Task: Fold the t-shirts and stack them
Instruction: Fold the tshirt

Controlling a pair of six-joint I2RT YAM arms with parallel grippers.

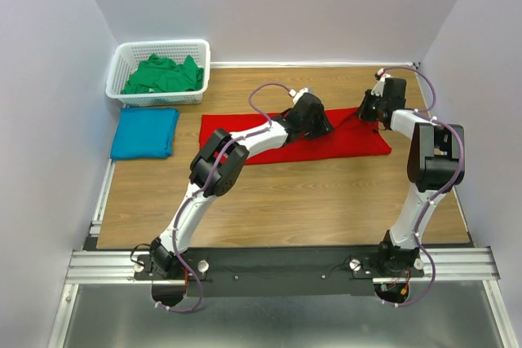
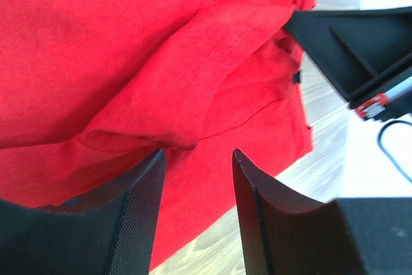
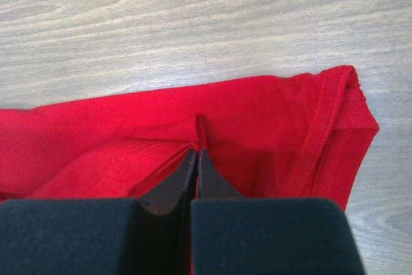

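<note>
Red t-shirt [image 3: 257,114] fold inside closed right pincer [image 3: 196,156]

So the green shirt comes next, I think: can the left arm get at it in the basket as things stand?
Probably yes: the green shirt lies uncovered in the open-topped basket, far left. The left tool is open at the red shirt, so it must swing over.

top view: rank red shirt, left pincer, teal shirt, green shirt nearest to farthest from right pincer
1. red t-shirt, gripped by the right pincer
2. left pincer, just left of it
3. green t-shirt in basket, teal t-shirt, both far left: too close to call
</note>
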